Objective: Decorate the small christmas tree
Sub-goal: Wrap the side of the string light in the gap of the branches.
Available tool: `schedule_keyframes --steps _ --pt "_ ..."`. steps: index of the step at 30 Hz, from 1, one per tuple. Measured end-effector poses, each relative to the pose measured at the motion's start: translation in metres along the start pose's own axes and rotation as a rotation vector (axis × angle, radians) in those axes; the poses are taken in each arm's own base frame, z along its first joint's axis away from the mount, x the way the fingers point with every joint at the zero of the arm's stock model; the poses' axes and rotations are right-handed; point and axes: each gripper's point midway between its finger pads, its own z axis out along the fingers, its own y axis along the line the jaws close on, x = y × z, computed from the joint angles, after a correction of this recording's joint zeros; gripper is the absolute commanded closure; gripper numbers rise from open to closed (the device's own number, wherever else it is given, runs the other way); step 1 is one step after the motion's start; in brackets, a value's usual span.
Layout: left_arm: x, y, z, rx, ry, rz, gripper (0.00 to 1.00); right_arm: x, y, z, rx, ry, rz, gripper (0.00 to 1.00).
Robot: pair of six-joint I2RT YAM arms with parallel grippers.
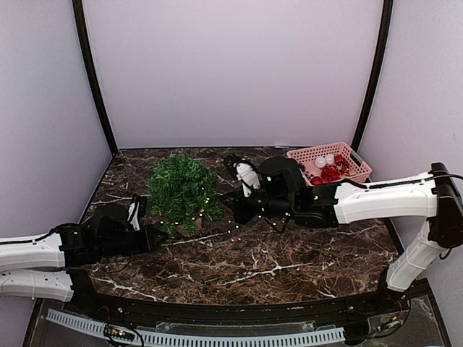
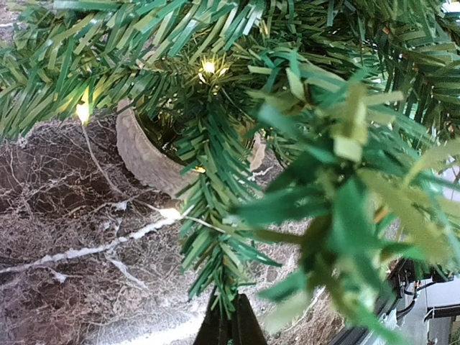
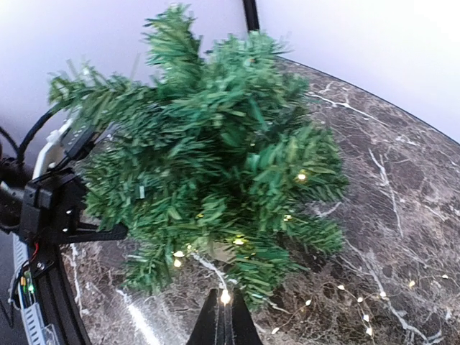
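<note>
Small tree (image 1: 182,189) stands left of centre on a marble table (image 1: 289,267). Left gripper (image 2: 228,316) is clamped on a low branch. Right gripper (image 3: 223,316), fingers together, seems to pinch the light string (image 3: 359,300). Best to steady the tree and drape the string gently, avoiding snags.

The small christmas tree (image 1: 182,189) has flat plastic needles — its base (image 2: 144,154) looks rough, tan; the marble-patterned table (image 1: 289,253) is smooth, glossy.
</note>
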Motion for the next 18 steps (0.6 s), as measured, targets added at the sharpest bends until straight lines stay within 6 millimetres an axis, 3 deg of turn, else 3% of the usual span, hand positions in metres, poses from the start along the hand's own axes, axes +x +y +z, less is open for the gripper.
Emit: schedule_keyframes --steps 4,8,15,18 --pt "-0.001 0.0 -0.001 0.001 -0.003 0.001 1.0 -0.002 0.025 -0.003 -0.08 0.014 -0.065 1.0" --pt "-0.001 0.002 -0.001 -0.005 -0.001 0.0 1.0 -0.006 0.036 -0.005 -0.108 0.008 -0.092 1.0" --pt "-0.003 0.004 -0.003 -0.006 -0.01 -0.005 1.0 -0.041 0.031 0.001 -0.042 -0.055 -0.05 1.0" --pt "-0.003 0.006 -0.004 -0.006 -0.015 -0.005 1.0 -0.045 0.025 0.012 -0.01 -0.047 -0.018 1.0"
